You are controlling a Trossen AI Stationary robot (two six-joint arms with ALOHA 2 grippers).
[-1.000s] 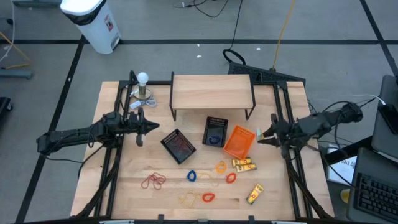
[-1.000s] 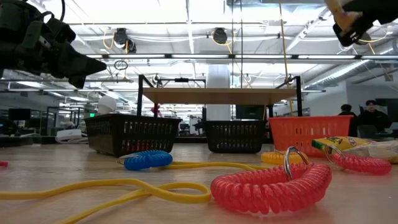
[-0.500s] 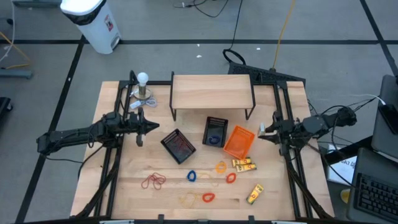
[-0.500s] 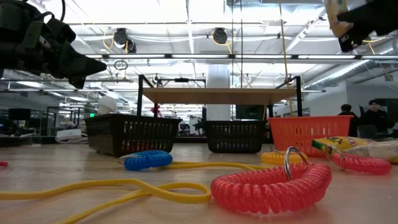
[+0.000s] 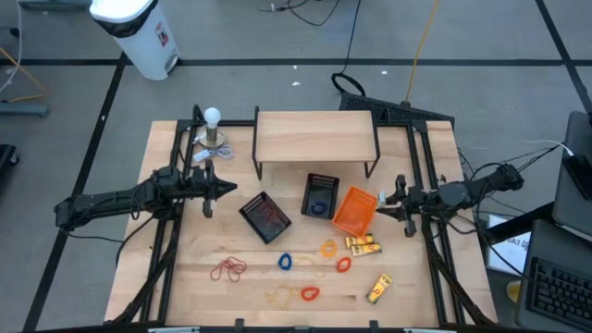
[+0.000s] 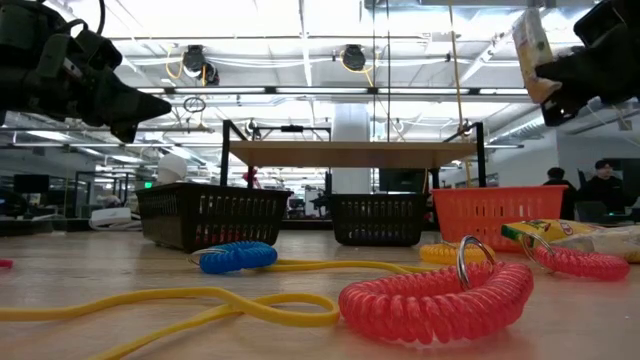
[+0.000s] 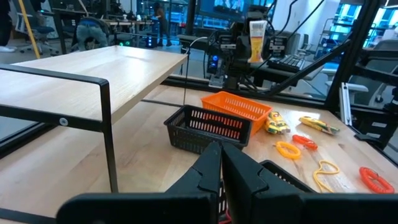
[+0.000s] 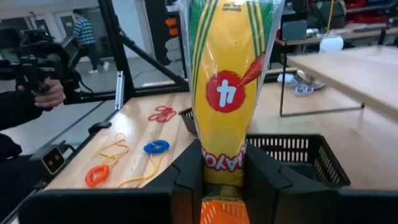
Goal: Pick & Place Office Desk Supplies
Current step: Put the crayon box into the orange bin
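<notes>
My right gripper (image 8: 224, 186) hangs level over the table's right side, beside the orange tray (image 5: 354, 210), shut on a yellow crayon packet (image 8: 227, 81). The packet also shows in the low view (image 6: 535, 45). Coiled loops lie on the near table: red (image 6: 430, 300), blue (image 6: 237, 256), orange (image 5: 328, 248) and yellow (image 5: 279, 296). Three more yellow packets (image 5: 363, 244) (image 5: 379, 289) lie flat near the right. My left gripper (image 5: 229, 191) waits shut and level over the table's left half, holding nothing. My right gripper pinches the crayon packet's lower end (image 8: 222, 168) between its two fingers (image 8: 186, 180). The fingers come level from the table's right. The packet stands upright above them, leaning slightly, clear of table and trays.
Two black mesh trays (image 5: 265, 216) (image 5: 320, 195) sit mid-table left of the orange tray. A wooden shelf (image 5: 314, 137) stands at the far middle, a white ball on a stand (image 5: 213, 118) at the far left. A person's hand (image 8: 43, 93) shows beyond the table.
My right gripper has sunk toward the table with the packet still in its fingers and has tipped to level. The packet has stayed upright and clear of the table. The coils, the other packets and the trays have kept their places.
</notes>
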